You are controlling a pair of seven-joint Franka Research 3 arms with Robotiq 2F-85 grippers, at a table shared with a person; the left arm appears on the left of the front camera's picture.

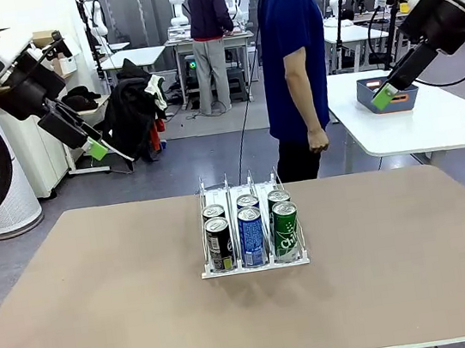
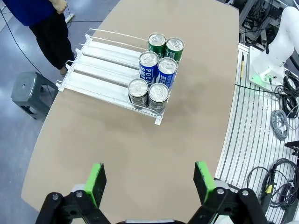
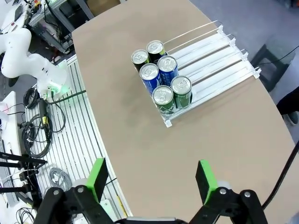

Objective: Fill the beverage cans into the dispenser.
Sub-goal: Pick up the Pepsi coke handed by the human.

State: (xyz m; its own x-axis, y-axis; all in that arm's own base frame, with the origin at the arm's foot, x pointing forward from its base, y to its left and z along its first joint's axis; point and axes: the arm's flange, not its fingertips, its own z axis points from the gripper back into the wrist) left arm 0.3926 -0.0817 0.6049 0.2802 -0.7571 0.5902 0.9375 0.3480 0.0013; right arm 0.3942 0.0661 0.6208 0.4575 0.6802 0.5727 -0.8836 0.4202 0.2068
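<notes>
The clear dispenser (image 1: 254, 266) sits mid-table with several beverage cans (image 1: 252, 235) at its near end: two black in the left lane, two blue in the middle lane, two green (image 1: 286, 230) in the right lane. My left gripper (image 1: 96, 147) hangs high above the table's far left, open and holding nothing. High at the far right, my right gripper (image 1: 385, 97) is also open and holds nothing. The left wrist view looks down past the open left gripper (image 2: 150, 182) at the cans (image 2: 158, 70) and the dispenser (image 2: 100, 58). The right gripper (image 3: 152, 177) frames the cans (image 3: 161, 77) and the dispenser (image 3: 212, 53) likewise.
A person (image 1: 293, 62) in a blue shirt stands at the table's far edge, hand (image 1: 319, 140) hanging by the side. A blue-grey bin (image 1: 404, 98) rests on a white table behind at right. Bare brown tabletop (image 1: 102, 296) surrounds the dispenser.
</notes>
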